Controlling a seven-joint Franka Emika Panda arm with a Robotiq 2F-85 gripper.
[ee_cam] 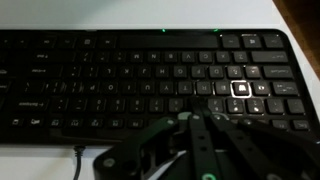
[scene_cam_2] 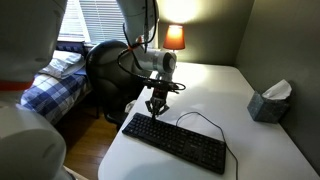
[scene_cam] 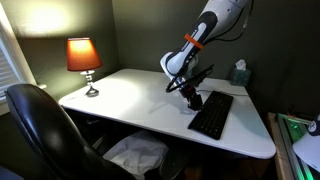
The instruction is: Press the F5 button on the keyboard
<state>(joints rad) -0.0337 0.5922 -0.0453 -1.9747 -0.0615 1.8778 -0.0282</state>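
**A:** So, where does the keyboard (scene_cam_2: 176, 143) sit?

**B:** Flat on the white table (scene_cam_2: 235, 85), close to one edge. In both exterior views the gripper (scene_cam_2: 154, 113) hangs point-down over one end of it, by a long side.

**A:** Touching the keys?

**B:** Cannot tell. From outside, the tips look level with the key tops, but neither camera shows clearly whether they are touching or apart.

**A:** And the fingers (ee_cam: 185, 135)?

**B:** The wrist view answers that best. They are drawn together into one dark wedge, with nothing held between them. That view also fills with rows of black keys. One key (ee_cam: 240, 88) is outlined in bright white, and a small green light (ee_cam: 163, 30) glows at the far edge. A thin black cable (ee_cam: 78, 158) leaves the near edge. Many of the legends are readable.

**A:** What do the outside cameras add?

**B:** The surroundings. An exterior view has a lit lamp (scene_cam: 83, 55) with an orange shade at a far corner of the table. A black office chair (scene_cam: 40, 120) stands just beside the table, and a teal tissue box (scene_cam: 239, 73) is well apart from the keyboard. An exterior view also takes in a bed (scene_cam_2: 45, 88) with a plaid blanket and window blinds (scene_cam_2: 100, 20) behind the chair.
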